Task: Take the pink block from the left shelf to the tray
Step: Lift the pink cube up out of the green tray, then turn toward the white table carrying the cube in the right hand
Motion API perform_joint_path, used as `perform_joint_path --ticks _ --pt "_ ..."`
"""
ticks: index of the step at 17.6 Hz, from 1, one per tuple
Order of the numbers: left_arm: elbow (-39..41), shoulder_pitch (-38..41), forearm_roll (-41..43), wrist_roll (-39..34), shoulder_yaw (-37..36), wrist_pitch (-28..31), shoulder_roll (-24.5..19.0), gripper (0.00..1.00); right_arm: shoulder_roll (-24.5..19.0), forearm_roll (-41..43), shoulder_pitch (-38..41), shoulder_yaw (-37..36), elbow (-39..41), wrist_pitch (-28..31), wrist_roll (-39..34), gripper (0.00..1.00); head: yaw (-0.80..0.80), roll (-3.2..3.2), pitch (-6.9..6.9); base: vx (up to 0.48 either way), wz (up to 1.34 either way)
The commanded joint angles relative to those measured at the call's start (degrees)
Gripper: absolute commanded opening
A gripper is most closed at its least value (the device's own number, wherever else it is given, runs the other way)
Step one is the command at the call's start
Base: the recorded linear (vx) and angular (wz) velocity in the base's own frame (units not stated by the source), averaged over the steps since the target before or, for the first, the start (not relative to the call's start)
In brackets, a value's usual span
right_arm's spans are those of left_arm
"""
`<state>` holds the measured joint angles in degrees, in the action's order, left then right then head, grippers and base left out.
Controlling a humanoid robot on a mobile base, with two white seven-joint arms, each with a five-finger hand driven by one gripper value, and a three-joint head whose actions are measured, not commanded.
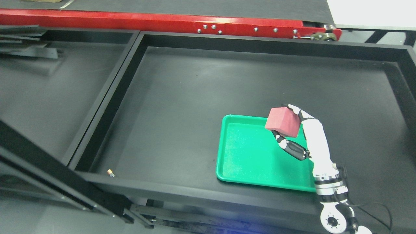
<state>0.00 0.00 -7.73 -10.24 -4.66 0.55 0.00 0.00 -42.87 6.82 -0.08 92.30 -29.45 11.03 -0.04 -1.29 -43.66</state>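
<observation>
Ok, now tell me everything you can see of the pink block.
The pink block is a cube-like solid of matte, dull pink-red, foam-like in look, with plain faces and no markings. It sits tilted, one corner turned up toward the camera. The right hand holds it: a finger wraps its far upper edge and the thumb presses from below. In the picture it lies over the far right corner of the green tray, apparently lifted clear of the tray floor.

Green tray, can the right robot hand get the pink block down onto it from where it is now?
Probably yes: the right robot hand holds the pink block over the green tray, whose floor below looks bare.
</observation>
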Motion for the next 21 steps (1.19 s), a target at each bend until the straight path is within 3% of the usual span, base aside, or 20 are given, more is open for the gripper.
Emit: perform_joint_path --ticks 1,21 --pt "1.0 -1.7 0.0 0.0 0.0 0.0 -1.0 1.00 1.0 0.8 0.7 -1.9 1.2 -0.1 0.1 0.04 0.00 0.00 0.00 -0.110 0.33" --pt "1.0 -1.7 0.0 0.0 0.0 0.0 -1.0 1.00 1.0 0.9 2.1 -1.1 1.2 -0.2 0.1 0.04 0.00 0.00 -0.03 -0.146 0.66"
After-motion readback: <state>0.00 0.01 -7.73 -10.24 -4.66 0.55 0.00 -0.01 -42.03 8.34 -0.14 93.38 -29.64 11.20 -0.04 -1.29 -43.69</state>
